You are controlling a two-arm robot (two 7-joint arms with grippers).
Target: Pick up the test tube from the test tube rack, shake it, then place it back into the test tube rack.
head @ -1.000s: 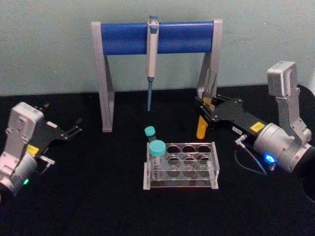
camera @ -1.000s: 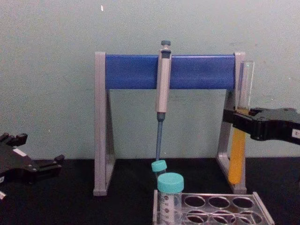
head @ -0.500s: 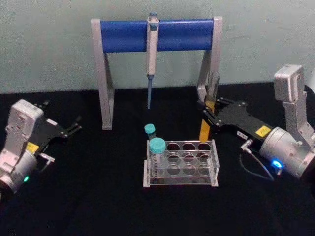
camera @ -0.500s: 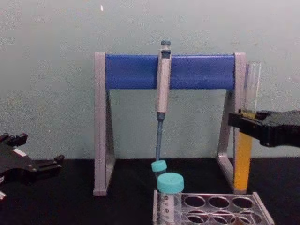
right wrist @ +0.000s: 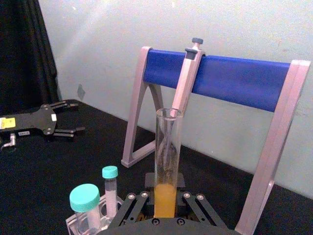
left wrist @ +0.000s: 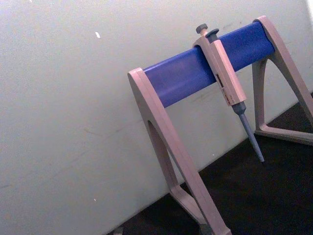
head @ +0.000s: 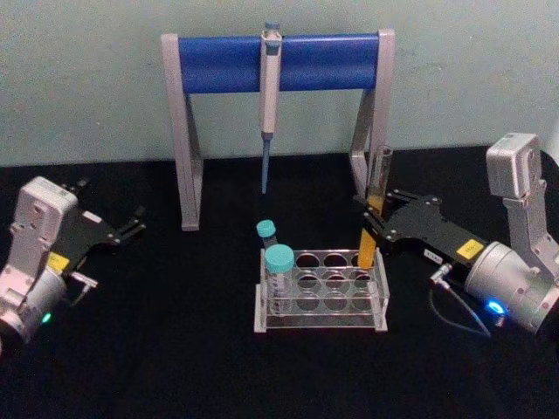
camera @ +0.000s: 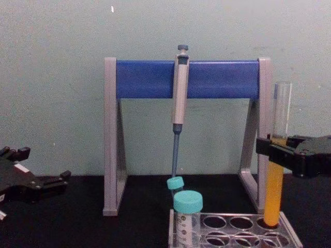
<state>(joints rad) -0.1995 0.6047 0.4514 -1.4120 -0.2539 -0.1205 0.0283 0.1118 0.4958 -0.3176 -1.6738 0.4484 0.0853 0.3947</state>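
With right gripper (head: 376, 223) clamped on tube (head: 367, 249) and left gripper (head: 112, 208) idle at left, fingers apart, hung over rack (head: 320, 326), far right hole. Had tube upright, tip at hole's mouth; best lowered straight down, centred, released only once seated.

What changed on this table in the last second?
The right pincer, still gripping the test tube, carried it down and nearer the robot; the tube's tip now meets the back right hole of the test tube rack. The left pincer, the teal-capped tubes and the pipette stand stayed put.
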